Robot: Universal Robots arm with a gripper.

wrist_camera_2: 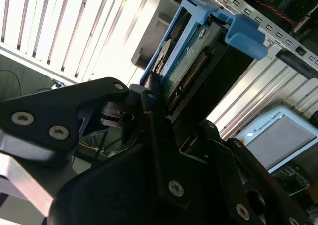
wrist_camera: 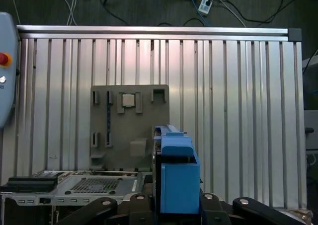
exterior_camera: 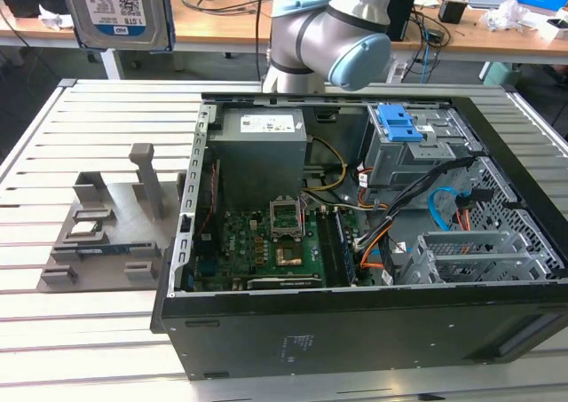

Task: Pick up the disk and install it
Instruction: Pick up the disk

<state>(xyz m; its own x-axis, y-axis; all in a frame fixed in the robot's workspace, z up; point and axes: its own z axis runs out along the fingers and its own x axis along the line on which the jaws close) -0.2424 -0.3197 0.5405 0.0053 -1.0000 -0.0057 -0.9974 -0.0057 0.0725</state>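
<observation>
Up at the exterior view's far left, high over the counter: the disk, label side to the camera, clear of everything below.

Claw is clamped on the disk's near end in the second wrist view, black fingers pressed to its side. The blue carrier frame wraps the far end. Long axis runs straight out from the claw, along the fingers. The first wrist view confirms it, with the drive edge-on and sticking out between the claw links.

Below it on the counter, exterior view's left: grey fixture plate, with a processor chip seated in one pocket.

Centre: open computer case lying on its side. Grey power-supply box is at the back, motherboard in front of it. Arm rises behind the case.

Right of centre: metal drive cage with a bare blue latch plate on top.

Key relation, my read: the pick is done and the install is not. The disk sits well apart from the cage, which lies off toward the exterior view's right, across the width of the case. The disk is over the fixture end of the counter, not over the case.
</observation>
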